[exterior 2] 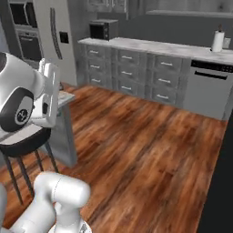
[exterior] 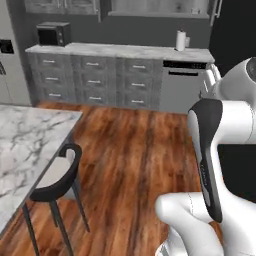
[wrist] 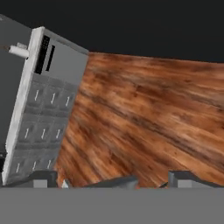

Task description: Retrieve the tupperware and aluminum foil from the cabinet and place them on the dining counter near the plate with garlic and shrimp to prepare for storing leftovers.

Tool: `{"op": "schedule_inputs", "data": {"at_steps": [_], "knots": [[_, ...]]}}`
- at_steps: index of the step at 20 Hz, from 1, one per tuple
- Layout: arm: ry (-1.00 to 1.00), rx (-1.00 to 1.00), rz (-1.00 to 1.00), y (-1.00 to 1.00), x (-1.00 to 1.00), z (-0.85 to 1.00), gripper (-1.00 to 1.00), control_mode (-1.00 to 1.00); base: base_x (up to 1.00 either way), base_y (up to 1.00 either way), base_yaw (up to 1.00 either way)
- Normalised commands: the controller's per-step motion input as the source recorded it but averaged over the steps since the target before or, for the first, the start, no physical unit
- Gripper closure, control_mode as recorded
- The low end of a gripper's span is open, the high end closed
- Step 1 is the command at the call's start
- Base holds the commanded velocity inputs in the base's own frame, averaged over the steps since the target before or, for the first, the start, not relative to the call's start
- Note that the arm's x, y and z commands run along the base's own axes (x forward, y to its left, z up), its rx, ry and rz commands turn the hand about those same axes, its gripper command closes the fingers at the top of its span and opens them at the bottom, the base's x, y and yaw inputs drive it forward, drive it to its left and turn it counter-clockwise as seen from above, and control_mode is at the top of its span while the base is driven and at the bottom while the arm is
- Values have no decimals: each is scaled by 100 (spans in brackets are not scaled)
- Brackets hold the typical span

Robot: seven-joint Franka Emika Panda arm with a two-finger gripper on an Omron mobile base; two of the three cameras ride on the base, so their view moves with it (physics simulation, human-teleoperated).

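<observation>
Pincer [wrist: 113,181] released w/ nothing in it, aimed across wood floor [exterior: 140,150] at far drawer units [exterior: 95,80]; wall cabinet [exterior: 65,5] above them, well apart, tupperware & foil presumably inside; dining bench [exterior: 25,145] to robot's left.

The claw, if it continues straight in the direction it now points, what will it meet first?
Most likely the wooden floor, which lies ahead of the open claw in the hand view. The grey drawer units sit off to one side. Depth is unclear, but nothing nearer shows.
</observation>
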Motion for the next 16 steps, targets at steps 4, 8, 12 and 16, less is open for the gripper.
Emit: {"op": "schedule_inputs", "data": {"at_steps": [4,8,12,16], "knots": [[0,0,0,0,0,0,-100,100,95,19,-51],[0,0,0,0,0,0,-100,100,100,64,-40],[0,0,0,0,0,0,-100,100,100,68,-39],[0,0,0,0,0,0,-100,100,100,49,-37]]}}
